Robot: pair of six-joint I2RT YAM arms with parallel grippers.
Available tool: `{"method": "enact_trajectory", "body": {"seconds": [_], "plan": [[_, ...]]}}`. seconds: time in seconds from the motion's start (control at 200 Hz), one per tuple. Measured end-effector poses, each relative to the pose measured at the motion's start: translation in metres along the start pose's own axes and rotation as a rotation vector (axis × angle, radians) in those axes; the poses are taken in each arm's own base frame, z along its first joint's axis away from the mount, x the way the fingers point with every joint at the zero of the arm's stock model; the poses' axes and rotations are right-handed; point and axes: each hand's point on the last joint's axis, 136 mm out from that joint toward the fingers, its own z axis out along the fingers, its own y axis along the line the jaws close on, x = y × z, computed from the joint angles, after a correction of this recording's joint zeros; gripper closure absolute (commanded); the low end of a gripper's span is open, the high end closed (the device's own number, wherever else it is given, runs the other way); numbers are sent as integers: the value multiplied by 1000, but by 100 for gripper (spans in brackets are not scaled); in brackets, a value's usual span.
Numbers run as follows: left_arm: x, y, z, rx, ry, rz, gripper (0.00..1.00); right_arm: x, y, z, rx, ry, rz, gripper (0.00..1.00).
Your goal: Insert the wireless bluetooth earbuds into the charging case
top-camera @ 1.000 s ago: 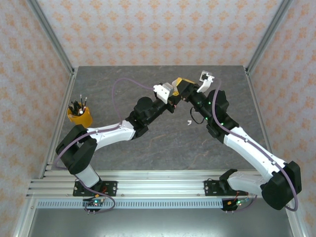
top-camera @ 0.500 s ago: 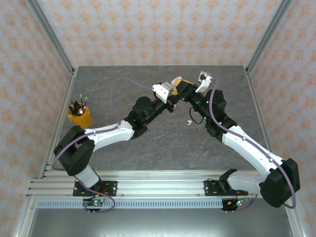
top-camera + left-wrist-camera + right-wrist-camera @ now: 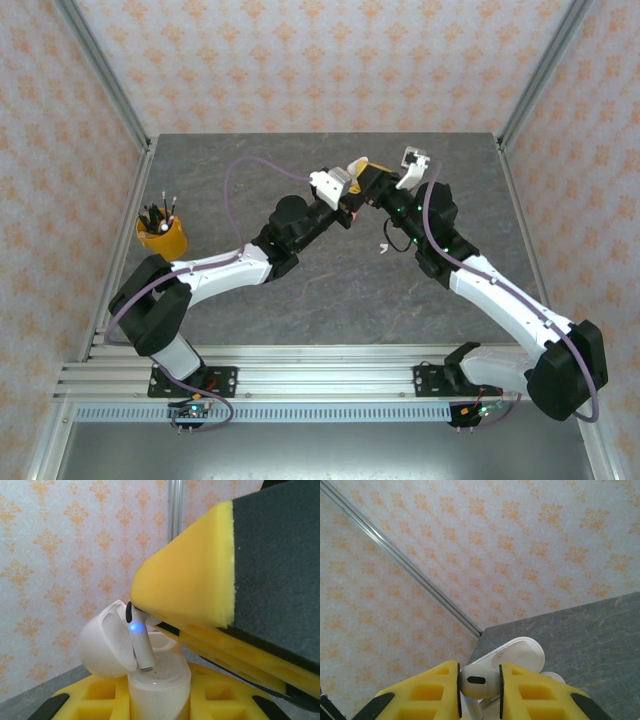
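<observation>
The right gripper [image 3: 479,681] was pressed in on a white earbud [image 3: 472,680], its two yellow fingers [image 3: 432,692] narrowed to the width of the bud's head, which was pinched between their tips. In the left wrist view the same earbud [image 3: 139,641] hung stem-down and slightly tilted below one of those yellow fingers [image 3: 192,575], a small blue light glowing on its stem. The stem's lower end stood at the mouth of the charging case [image 3: 161,682]; whether it had seated in a socket could not be told.

The left gripper [image 3: 160,702] was closed on the charging case, whose white body stood upright between that gripper's yellow fingers [image 3: 95,700], touching both. The lid [image 3: 104,647] was open, tipped back to the left just beside the earbud.

From above, the two arms met near the middle of the worktop's [image 3: 300,300] far edge. A loose earbud [image 3: 383,247], also white, lay on the worktop close to the right arm, toward the near edge from the grippers. A yellow cup [image 3: 163,236] of pens stood by the left edge, well apart.
</observation>
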Motion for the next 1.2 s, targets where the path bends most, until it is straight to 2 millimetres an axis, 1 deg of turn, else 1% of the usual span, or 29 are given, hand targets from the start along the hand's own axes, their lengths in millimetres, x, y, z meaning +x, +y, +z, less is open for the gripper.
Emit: {"method": "enact_trajectory", "body": {"seconds": [0.27,0.901,0.996,1.081,1.196], "plan": [[7,0,0,0,29,17,100,7,-7,-2,10,11,1,79],[5,2,1,-8,34,20,100,11,-3,-5,-24,39,-11,80],[7,2,1,-9,39,21,100,12,-4,-5,-24,43,-12,77],[9,2,1,-8,47,26,100,14,-4,-5,-23,51,-21,69],[12,2,1,-8,60,29,100,16,-5,-5,-23,61,-25,65]]}}
